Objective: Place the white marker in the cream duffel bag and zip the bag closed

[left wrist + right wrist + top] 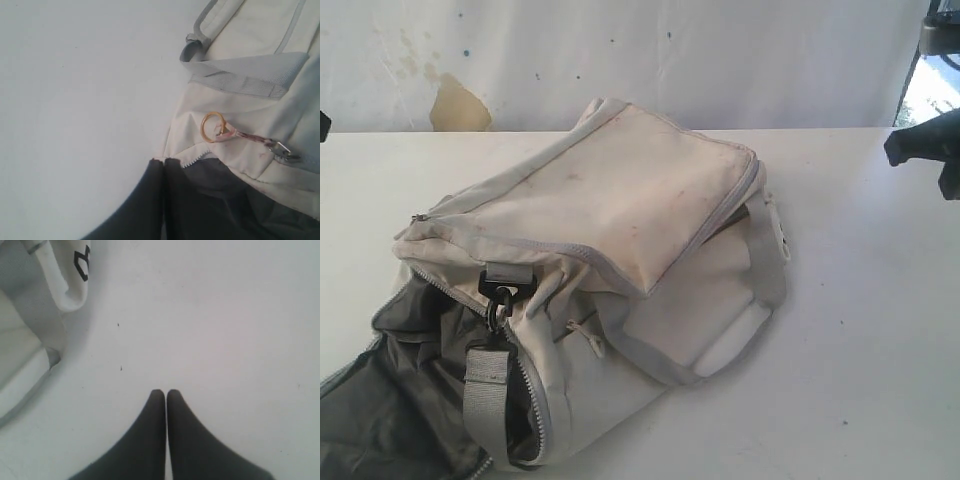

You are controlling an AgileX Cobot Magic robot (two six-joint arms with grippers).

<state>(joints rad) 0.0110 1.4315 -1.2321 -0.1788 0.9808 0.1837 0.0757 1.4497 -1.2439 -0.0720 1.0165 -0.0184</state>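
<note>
The cream duffel bag point(620, 200) lies on its side on the white table, its main mouth unzipped at the lower left and showing grey lining point(410, 400). A grey strap with a black buckle point(500, 295) hangs across that mouth. The white marker is out of view. In the left wrist view my left gripper point(164, 161) is shut, its tips level with the end of the bag's zipper teeth, and nothing shows between them. A gold ring pull point(214, 127) lies on the fabric close by. My right gripper point(166, 391) is shut over bare table beside the bag's handle point(45, 300). It hangs at the far right edge point(895, 150).
The white table point(860, 350) runs out to the right and front of the bag. Behind it stands a white wall with a tan stain point(458, 105). A bright window strip point(932, 95) shows at the upper right.
</note>
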